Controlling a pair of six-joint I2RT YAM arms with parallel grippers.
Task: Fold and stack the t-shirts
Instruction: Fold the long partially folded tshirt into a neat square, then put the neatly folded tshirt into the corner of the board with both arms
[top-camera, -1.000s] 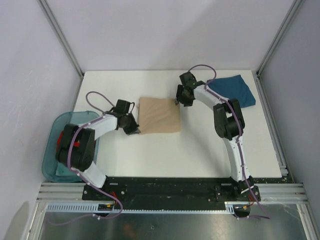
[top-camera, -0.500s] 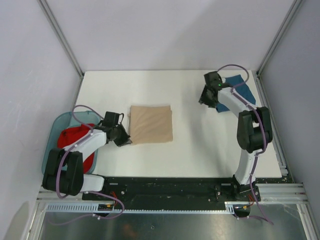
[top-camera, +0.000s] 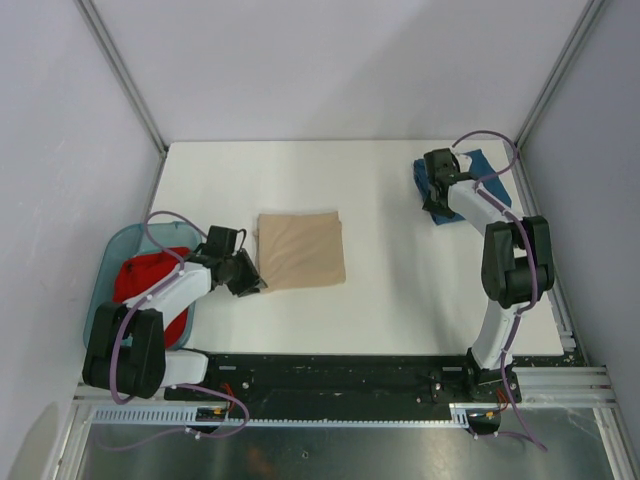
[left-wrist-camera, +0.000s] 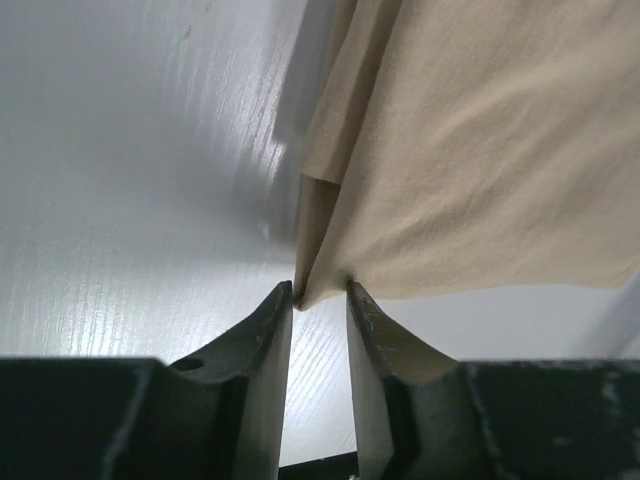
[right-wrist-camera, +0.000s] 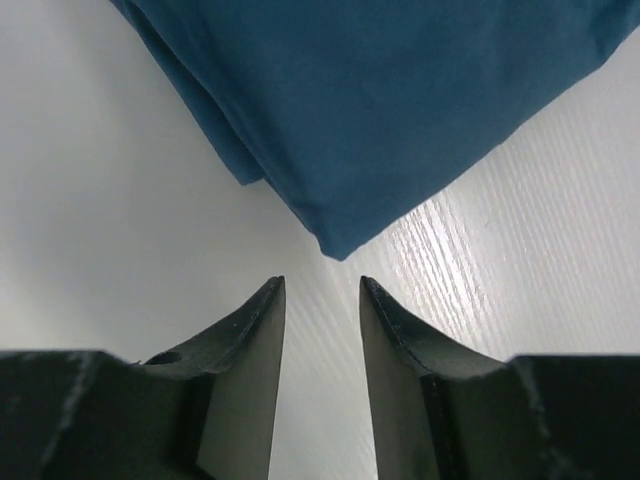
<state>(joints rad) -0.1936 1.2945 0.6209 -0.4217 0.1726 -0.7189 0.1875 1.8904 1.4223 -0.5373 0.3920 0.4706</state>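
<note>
Tan/beige cloth t-shirt (top-camera: 302, 249), folded to a rough square, lies flat on the white table (top-camera: 390, 290), left of centre. Left end effector (left-wrist-camera: 320, 292) sits low at that shirt's near-left corner. You can see its fingers (left-wrist-camera: 265, 340) narrowly apart, with bare table showing through the gap. The cloth corner pokes in right at the tips and touches the left-hand tip in the wrist view. It isn't clamped as far as the view shows. The folded layers show along the shirt's edge just beyond the tips.

Dark teal-blue t-shirt (right-wrist-camera: 400, 90), folded, lies at the far right of the table. In your top view the right arm (top-camera: 510, 260) covers most of it, and only bits of blue show around the wrist. Right end effector (right-wrist-camera: 320, 285) is a little above the table, fingers a little apart with only table in the gap. The blue shirt's corner points at the gap and stops just short of the tips, with no contact visible.

Red t-shirt (top-camera: 138, 275) is bunched in the translucent teal plastic bin (top-camera: 103, 262) at the table's left edge, partly under the left arm (top-camera: 165, 290). You can't tell from here whether it's folded.

Tan and blue shirts lie well apart, each on its own on the table.
</note>
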